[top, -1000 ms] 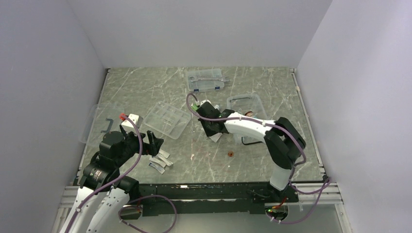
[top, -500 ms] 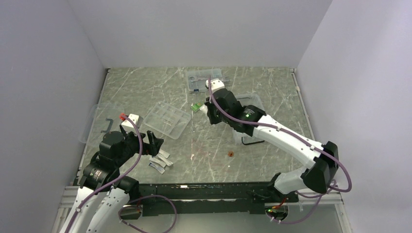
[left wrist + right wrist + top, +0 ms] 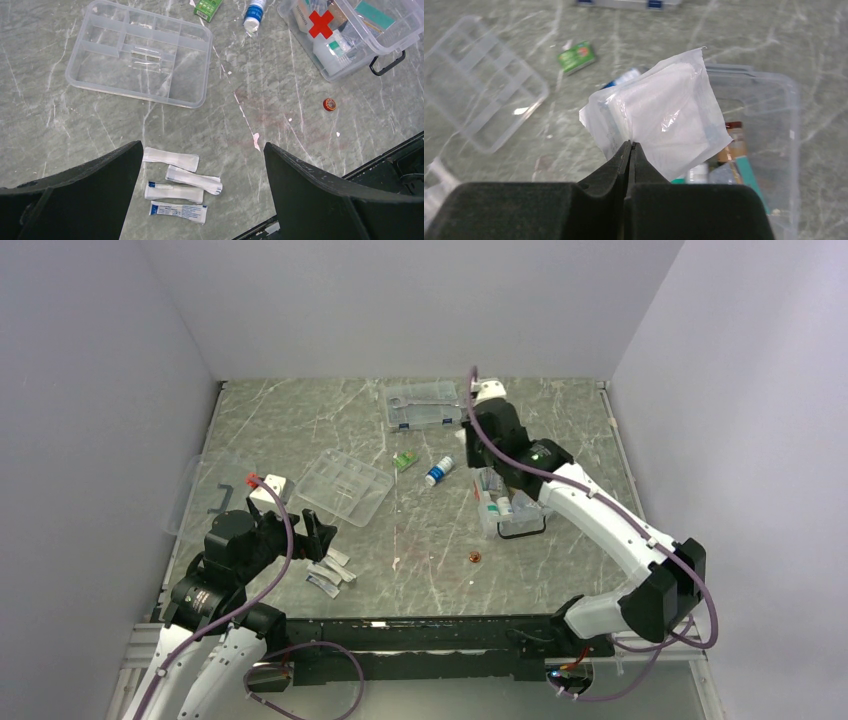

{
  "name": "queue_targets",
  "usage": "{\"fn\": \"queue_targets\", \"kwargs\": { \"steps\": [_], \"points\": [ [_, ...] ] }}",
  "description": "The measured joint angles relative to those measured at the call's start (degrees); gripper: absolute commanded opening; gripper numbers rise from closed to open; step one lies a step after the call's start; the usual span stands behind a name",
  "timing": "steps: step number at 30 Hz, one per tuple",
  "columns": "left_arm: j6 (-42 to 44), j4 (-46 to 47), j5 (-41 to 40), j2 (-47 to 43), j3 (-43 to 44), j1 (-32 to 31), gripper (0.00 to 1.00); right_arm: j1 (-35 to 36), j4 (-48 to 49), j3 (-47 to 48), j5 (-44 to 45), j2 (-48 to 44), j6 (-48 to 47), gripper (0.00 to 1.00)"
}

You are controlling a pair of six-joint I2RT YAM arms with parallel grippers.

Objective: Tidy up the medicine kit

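The medicine kit box (image 3: 512,510) with a red cross (image 3: 320,23) stands open at centre right, bottles and packets inside. My right gripper (image 3: 629,145) is shut on a white gauze packet (image 3: 664,112) and holds it in the air at the box's (image 3: 774,120) left edge; from above the gripper (image 3: 484,452) sits behind the box. My left gripper (image 3: 203,150) is open and empty above several white sachets (image 3: 177,185). The clear divided tray (image 3: 345,485) lies left of centre. The black-handled lid (image 3: 210,496) lies far left. A blue-labelled bottle (image 3: 437,472) and a green packet (image 3: 404,461) lie loose.
A flat clear case with blue latches and metal tools (image 3: 423,403) lies at the back. A small red cap (image 3: 475,558) lies in front of the box. Grey walls close in the left, back and right sides.
My right arm has swung from the table's middle up and to the back right with the white packet, uncovering the bottle. The left arm has not moved.
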Motion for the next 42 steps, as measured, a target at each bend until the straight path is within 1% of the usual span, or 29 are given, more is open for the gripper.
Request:
{"fn": "queue_targets", "kwargs": {
  "steps": [3, 10, 15, 21, 29, 41, 42],
  "points": [
    [0.0, 0.0, 0.0, 0.0, 0.0, 0.0, 0.99, -4.3, 0.5, -1.4, -0.5, -0.1, 0.1, 0.0],
    [0.0, 0.0, 0.1, 0.0, 0.0, 0.0, 0.99, -8.2, 2.7, -3.8, -3.2, 0.9, 0.1, 0.0],
    [0.0, 0.0, 0.1, 0.0, 0.0, 0.0, 0.99, -13.0, 5.5, -6.9, -5.3, 3.8, 0.2, 0.0],
    [0.0, 0.0, 0.1, 0.0, 0.0, 0.0, 0.99, -16.4, 7.0, -8.3, -7.3, 8.1, 0.6, 0.0],
    [0.0, 0.0, 0.2, 0.0, 0.0, 0.0, 0.99, -18.9, 9.4, -8.1, -8.7, 15.2, 0.7, 0.0],
    [0.0, 0.0, 0.6, 0.0, 0.0, 0.0, 0.99, -20.3, 9.5, -3.9, -11.2, 25.6, 1.2, 0.0],
    [0.0, 0.0, 0.6, 0.0, 0.0, 0.0, 0.99, -20.3, 9.4, -3.8, -11.4, 26.0, 1.2, 0.03]
  ]
}}
